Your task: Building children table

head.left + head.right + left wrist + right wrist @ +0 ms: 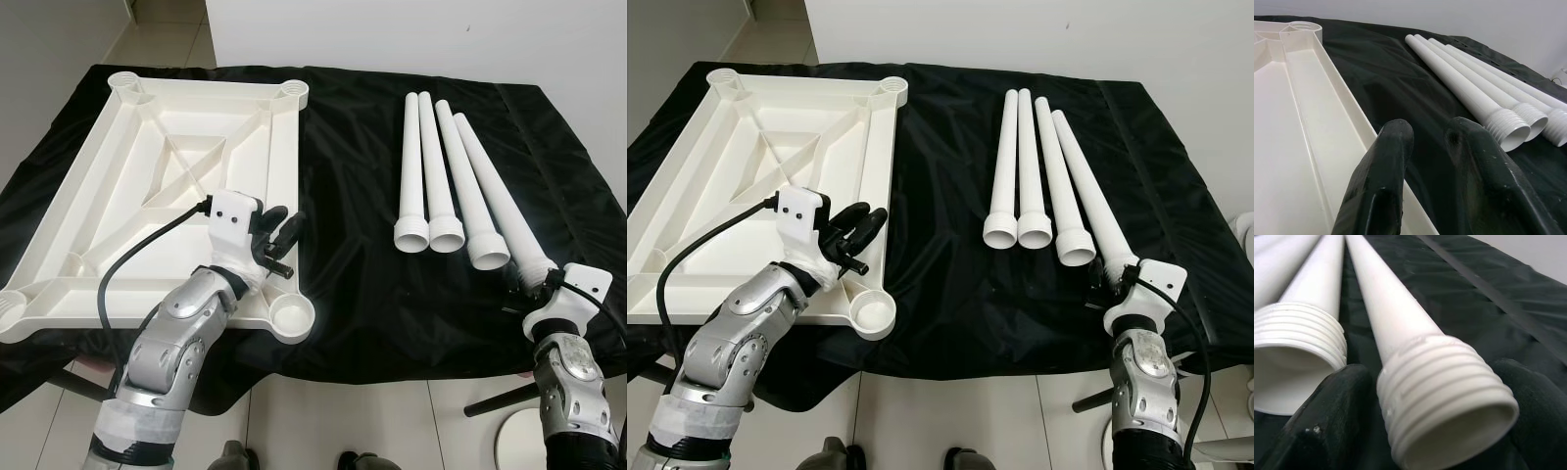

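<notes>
A white table top [118, 196] lies upside down on the left of the black cloth, with a round socket [291, 313] at its near right corner. Four white legs lie side by side on the right, threaded ends toward me. My left gripper [284, 227] hovers over the top's right rim just behind that socket, fingers [1386, 161] slightly apart and holding nothing. At the front right, my right gripper [534, 279] is open around the threaded end of the rightmost leg [1444, 401], a finger [1327, 411] on each side. The other three legs [431, 166] lie untouched.
The black cloth [362, 294] covers the work surface and drops over its front edge just before my arms. Pale tiled floor [372, 421] lies below. A white wall runs behind the surface. A round white object [514, 441] sits on the floor at the lower right.
</notes>
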Controlling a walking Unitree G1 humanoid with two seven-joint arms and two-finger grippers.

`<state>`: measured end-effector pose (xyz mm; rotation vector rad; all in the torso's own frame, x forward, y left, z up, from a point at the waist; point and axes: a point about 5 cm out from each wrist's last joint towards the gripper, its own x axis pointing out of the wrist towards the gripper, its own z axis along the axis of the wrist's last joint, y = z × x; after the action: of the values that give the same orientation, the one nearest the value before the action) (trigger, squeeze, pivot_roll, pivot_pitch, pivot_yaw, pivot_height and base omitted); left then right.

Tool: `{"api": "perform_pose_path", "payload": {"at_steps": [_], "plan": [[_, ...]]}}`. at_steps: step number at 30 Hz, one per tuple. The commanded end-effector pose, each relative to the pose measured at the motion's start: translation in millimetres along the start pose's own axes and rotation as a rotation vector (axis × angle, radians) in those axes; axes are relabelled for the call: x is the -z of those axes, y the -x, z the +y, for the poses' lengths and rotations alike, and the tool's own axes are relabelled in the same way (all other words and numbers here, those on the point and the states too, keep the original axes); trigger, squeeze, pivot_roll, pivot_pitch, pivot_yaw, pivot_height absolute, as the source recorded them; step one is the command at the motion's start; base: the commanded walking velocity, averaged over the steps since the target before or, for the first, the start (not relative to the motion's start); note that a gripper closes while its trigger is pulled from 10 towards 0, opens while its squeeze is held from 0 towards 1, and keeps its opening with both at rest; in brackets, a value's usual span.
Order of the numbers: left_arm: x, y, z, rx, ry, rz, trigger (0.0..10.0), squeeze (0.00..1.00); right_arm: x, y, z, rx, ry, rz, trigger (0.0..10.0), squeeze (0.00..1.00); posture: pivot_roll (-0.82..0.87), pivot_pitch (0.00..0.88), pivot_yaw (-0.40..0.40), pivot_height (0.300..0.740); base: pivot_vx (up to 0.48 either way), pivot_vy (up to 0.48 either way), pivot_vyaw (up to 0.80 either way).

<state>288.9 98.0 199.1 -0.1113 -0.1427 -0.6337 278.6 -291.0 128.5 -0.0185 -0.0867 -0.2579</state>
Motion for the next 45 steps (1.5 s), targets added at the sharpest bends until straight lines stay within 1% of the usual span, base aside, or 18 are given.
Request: {"api": "perform_pose_path", "payload": {"at_steps": [1,4,6,10,12,13,15,16,17,25,32,33,39,41,42,43,44,45], "plan": [[1,2.8,-2.5,0.018,0.004,0.01,10.0,0.0,4,1.3,-0.6,-0.028,-0.004,0.016,10.0,0.0,0.02,0.176,0.004,0.74,0.0,0.0,0.0],[1,2.7,-2.8,0.018,0.005,0.012,10.0,0.0,5,0.0,2.3,-0.065,-0.01,0.029,10.0,0.0,0.02,0.177,0.007,0.74,0.0,0.0,0.0],[2,1.9,-2.9,0.019,0.006,0.013,10.0,0.0,8,-2.3,8.3,-0.142,-0.019,0.061,10.0,0.0,0.02,0.177,0.006,0.74,0.0,0.0,0.0],[1,0.9,-2.4,0.02,0.006,0.012,10.0,0.0,12,-3.8,11.6,-0.191,-0.023,0.093,10.0,0.0,0.02,0.175,0.007,0.74,0.0,0.0,0.0],[1,0.9,-2.4,0.02,0.006,0.012,10.0,0.0,12,-3.8,11.6,-0.191,-0.023,0.093,10.0,0.0,0.02,0.175,0.007,0.74,0.0,0.0,0.0],[0,0.2,-2.0,0.019,0.007,0.008,10.0,0.0,17,-4.5,12.2,-0.21,-0.042,0.127,8.8,0.0,0.02,0.173,0.006,0.74,0.0,0.0,0.0],[0,0.2,-2.0,0.019,0.007,0.008,10.0,0.0,17,-4.5,12.2,-0.21,-0.042,0.127,8.8,0.0,0.02,0.173,0.006,0.74,0.0,0.0,0.0],[0,0.1,-2.1,0.018,0.008,0.006,10.0,0.0,18,-4.5,12.4,-0.216,-0.049,0.134,3.3,0.0,0.02,0.173,0.006,0.74,0.0,0.0,0.0],[0,-0.1,-2.1,0.018,0.008,0.006,10.0,0.0,19,-4.4,13.4,-0.229,-0.05,0.133,0.0,0.0,0.02,0.171,0.008,0.74,0.0,0.0,0.0],[-1,-1.3,-2.2,0.021,0.011,0.003,10.0,0.0,18,-3.2,24.3,-0.285,-0.13,0.12,0.0,0.0,0.02,0.166,0.007,0.74,0.0,0.0,0.0],[-1,-2.7,-3.3,0.029,0.025,-0.005,10.0,0.0,16,-1.6,30.3,-0.259,-0.145,0.089,0.0,0.0,0.02,0.155,0.003,0.74,0.0,0.0,0.0],[-2,-3.6,-4.0,0.038,0.035,-0.01,10.0,0.0,15,-2.0,31.2,-0.235,-0.143,0.073,10.0,0.0,0.01,0.148,0.002,0.74,0.0,0.0,0.0],[-4,-5.2,-5.2,0.054,0.053,-0.02,10.0,0.0,12,-2.3,34.5,-0.214,-0.154,0.048,10.0,0.0,0.01,0.146,0.001,0.74,0.0,0.0,0.0],[-5,-7.1,-6.3,0.078,0.081,-0.026,10.0,0.0,0,-4.3,40.6,-0.203,-0.151,-0.015,10.0,0.0,0.01,0.116,-0.005,0.74,0.0,0.0,0.0],[-5,-7.1,-6.3,0.078,0.081,-0.026,10.0,0.0,0,-4.3,40.6,-0.203,-0.151,-0.015,10.0,0.0,0.01,0.116,-0.005,0.74,0.0,0.0,0.0],[-8,-8.4,-6.7,0.108,0.107,-0.037,10.0,0.0,-12,-5.9,45.1,-0.202,-0.125,-0.086,10.0,0.0,0.01,0.11,-0.008,0.74,0.0,0.0,0.0],[-8,-8.4,-6.7,0.108,0.107,-0.037,10.0,0.0,-12,-5.9,45.1,-0.202,-0.125,-0.086,10.0,0.0,0.01,0.11,-0.008,0.74,0.0,0.0,0.0],[-10,-9.2,-7.0,0.129,0.125,-0.045,10.0,0.0,-21,-6.6,48.0,-0.202,-0.106,-0.135,10.0,0.0,0.01,0.11,-0.008,0.74,0.0,0.0,0.0]]}}
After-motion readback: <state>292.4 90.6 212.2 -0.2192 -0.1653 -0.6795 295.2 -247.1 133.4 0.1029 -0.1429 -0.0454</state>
